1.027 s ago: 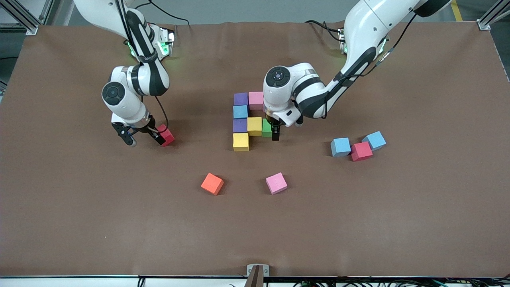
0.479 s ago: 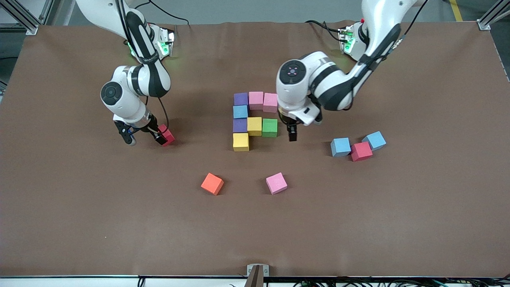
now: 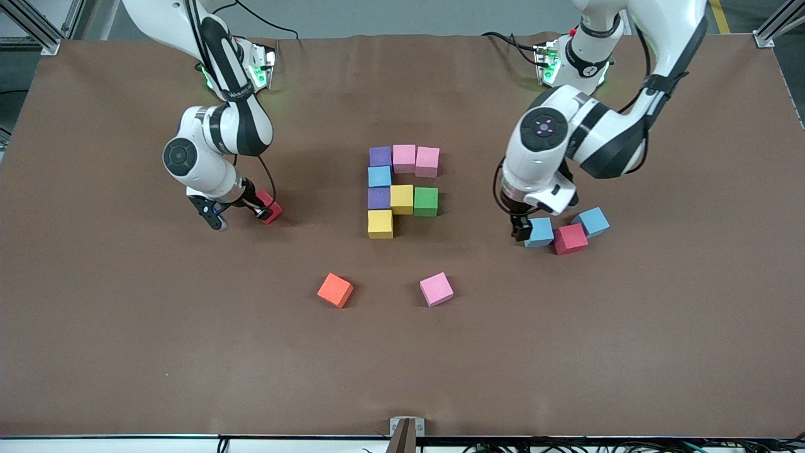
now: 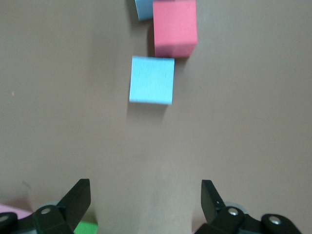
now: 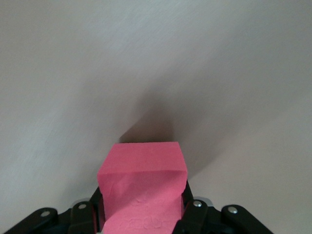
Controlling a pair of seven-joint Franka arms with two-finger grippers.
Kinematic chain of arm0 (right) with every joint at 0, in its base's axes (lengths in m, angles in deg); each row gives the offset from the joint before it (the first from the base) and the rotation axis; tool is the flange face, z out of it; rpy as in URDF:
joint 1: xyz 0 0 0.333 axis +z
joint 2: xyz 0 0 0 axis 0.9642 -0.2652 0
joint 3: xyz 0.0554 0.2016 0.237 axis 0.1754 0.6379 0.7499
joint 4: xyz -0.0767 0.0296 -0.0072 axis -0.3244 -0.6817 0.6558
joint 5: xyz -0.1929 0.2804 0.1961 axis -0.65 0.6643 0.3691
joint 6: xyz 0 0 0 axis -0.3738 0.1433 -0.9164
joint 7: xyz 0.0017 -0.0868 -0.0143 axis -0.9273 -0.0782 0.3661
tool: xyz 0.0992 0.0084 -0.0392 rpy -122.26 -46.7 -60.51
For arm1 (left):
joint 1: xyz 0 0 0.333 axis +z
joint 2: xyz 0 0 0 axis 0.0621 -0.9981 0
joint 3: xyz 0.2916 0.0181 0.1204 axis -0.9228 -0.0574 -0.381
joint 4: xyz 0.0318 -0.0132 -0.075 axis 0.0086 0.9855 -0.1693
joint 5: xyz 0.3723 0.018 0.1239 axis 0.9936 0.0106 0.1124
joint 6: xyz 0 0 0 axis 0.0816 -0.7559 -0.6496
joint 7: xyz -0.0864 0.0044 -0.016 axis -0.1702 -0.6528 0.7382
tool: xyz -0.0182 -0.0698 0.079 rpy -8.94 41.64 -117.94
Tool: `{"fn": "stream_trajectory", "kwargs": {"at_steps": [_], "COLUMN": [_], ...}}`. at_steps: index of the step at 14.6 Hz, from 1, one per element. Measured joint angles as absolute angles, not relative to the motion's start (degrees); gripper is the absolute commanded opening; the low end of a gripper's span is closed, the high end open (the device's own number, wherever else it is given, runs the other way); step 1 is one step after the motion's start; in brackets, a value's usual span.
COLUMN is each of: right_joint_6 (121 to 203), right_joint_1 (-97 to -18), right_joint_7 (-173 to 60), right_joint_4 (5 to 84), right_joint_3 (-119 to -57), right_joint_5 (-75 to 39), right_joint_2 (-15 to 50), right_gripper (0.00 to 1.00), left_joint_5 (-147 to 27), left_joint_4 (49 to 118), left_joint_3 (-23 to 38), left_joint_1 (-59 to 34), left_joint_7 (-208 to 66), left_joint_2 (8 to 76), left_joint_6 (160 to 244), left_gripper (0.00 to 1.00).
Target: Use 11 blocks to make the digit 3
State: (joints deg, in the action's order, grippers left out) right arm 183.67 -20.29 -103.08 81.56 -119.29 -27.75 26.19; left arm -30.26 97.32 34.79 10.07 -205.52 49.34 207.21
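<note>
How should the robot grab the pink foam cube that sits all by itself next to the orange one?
Best from straight above, I think. The lone pink foam cube has bare brown table all round, so either pair of flat side faces is free. It sits slightly turned, so the fingers should turn to match and press flat, low down, since foam squashes.
</note>
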Motion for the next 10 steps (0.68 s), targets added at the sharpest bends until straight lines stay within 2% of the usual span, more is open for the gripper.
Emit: {"fn": "stream_trajectory", "kwargs": {"at_steps": [3, 5, 10], "right_joint_6": [174.97, 173.09, 172.94], "right_joint_1": [-17.41, -14.17, -10.95], "right_joint_7": [-102.49, -101.94, -88.96], "right_joint_4": [71.42, 65.45, 54.02], "right_joint_3": [-119.21, -119.09, -118.94], "right_joint_5": [-27.72, -28.05, -29.36], "right_joint_2": [26.33, 26.05, 20.08], "right_gripper": [0.03, 0.03, 0.03], "left_joint_5": [-30.28, -30.28, -30.28], "left_joint_4": [100.79, 102.28, 104.12], "left_joint_3": [42.04, 45.91, 46.64], "left_joint_1": [20.39, 26.21, 30.71], "left_joint_7": [-202.79, -200.89, -198.13], "left_joint_2": [50.09, 50.25, 50.28], "left_joint_6": [207.21, 207.21, 208.42], "left_gripper": [1.00, 1.00, 1.00]}}
